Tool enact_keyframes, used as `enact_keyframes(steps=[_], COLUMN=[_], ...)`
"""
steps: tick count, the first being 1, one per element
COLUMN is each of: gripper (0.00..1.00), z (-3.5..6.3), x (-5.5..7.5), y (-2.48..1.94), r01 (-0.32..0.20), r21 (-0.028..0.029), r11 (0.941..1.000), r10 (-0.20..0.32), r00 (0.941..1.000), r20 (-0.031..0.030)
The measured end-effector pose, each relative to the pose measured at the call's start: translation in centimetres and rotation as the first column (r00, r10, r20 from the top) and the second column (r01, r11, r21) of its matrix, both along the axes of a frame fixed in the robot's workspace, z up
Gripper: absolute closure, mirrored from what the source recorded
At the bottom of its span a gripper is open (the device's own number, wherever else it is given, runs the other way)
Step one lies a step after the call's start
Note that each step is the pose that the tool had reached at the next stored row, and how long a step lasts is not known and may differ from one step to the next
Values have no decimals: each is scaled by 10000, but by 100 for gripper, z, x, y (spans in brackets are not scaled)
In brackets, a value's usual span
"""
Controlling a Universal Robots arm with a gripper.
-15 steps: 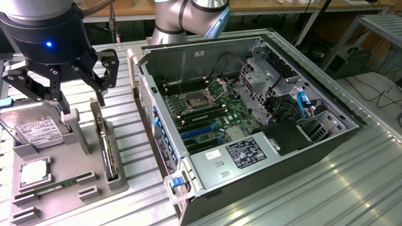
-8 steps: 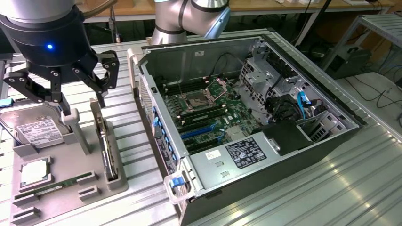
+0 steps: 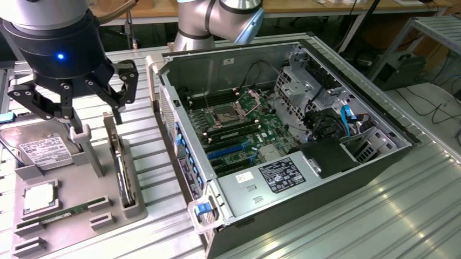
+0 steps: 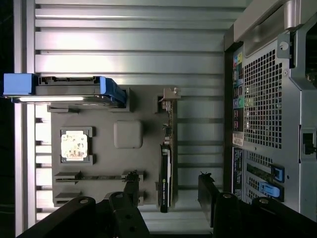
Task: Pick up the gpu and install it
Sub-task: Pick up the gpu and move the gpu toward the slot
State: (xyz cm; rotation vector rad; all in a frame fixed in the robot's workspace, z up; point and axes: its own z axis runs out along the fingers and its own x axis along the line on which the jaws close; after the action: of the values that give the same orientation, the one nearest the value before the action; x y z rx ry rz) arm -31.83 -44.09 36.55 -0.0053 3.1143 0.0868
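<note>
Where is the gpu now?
The gpu stands on edge in the grey tray, at the exterior view's left, between the hard drive and the computer case.

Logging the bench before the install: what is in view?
table: one, silver slats, under everything
case: one, grey, side open, on the table
tray: one, grey, on the table beside the case
gpu: one, black, on edge in the tray
hard drive: one, silver, white label, on the tray
processor: one, silver, in a tray pocket
memory stick: one, green, in a tray slot
pincer: one, black, open, above the gpu
</note>
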Motion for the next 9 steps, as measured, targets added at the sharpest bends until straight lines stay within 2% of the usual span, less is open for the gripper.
enact_keyframes(steps=[9], gripper=[40], z=[-31], x=[7], y=[-4], r01=[-2], r21=[0], r11=[10000], r10=[2], r00=[10000], r20=[0])
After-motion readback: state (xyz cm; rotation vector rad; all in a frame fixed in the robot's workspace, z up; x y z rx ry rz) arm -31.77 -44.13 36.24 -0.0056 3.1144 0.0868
